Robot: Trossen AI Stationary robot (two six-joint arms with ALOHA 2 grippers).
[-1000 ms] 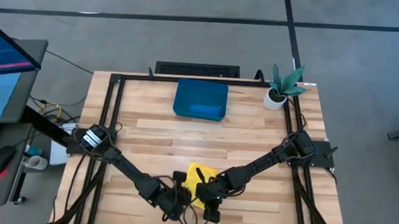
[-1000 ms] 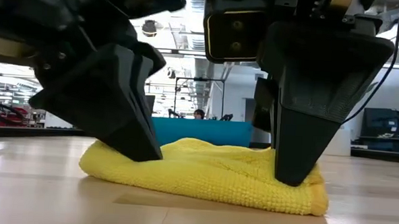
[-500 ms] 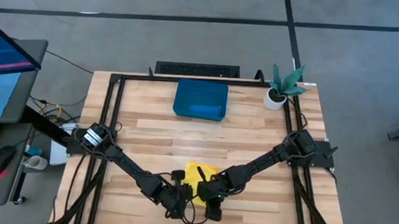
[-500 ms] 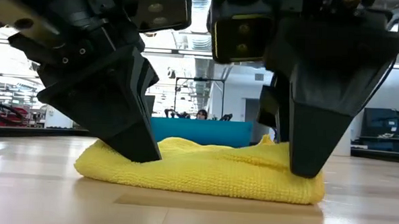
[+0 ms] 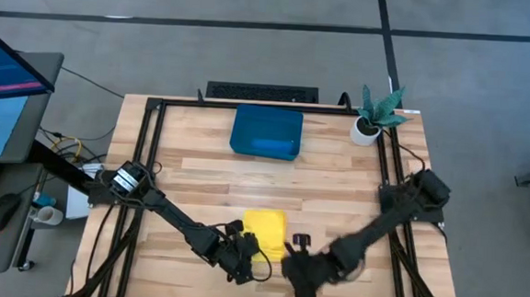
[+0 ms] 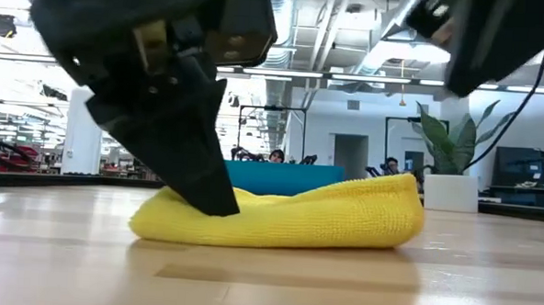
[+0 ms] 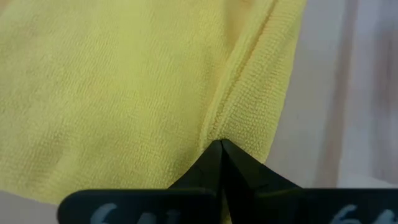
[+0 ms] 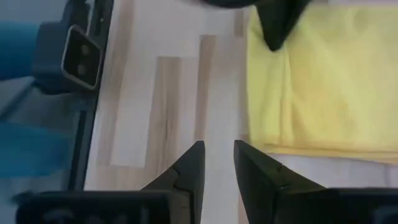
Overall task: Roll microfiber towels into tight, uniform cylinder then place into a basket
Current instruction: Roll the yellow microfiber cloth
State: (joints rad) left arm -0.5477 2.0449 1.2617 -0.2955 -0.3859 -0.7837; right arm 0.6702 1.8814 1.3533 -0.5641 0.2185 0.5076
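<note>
Your left gripper (image 7: 221,149), pressed together, pins the yellow towel (image 5: 264,231) at lower centre for rolling, while your right gripper (image 8: 217,163), slightly spread, holds nothing beside it.

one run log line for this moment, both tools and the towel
left tool: shut on yellow towel edge | right tool: open, off towel, empty | towel: folded on table, not in basket

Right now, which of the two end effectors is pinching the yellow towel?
The left end effector: it is shut on the yellow microfiber towel's edge. The right end effector stands open, apart from the cloth.
</note>
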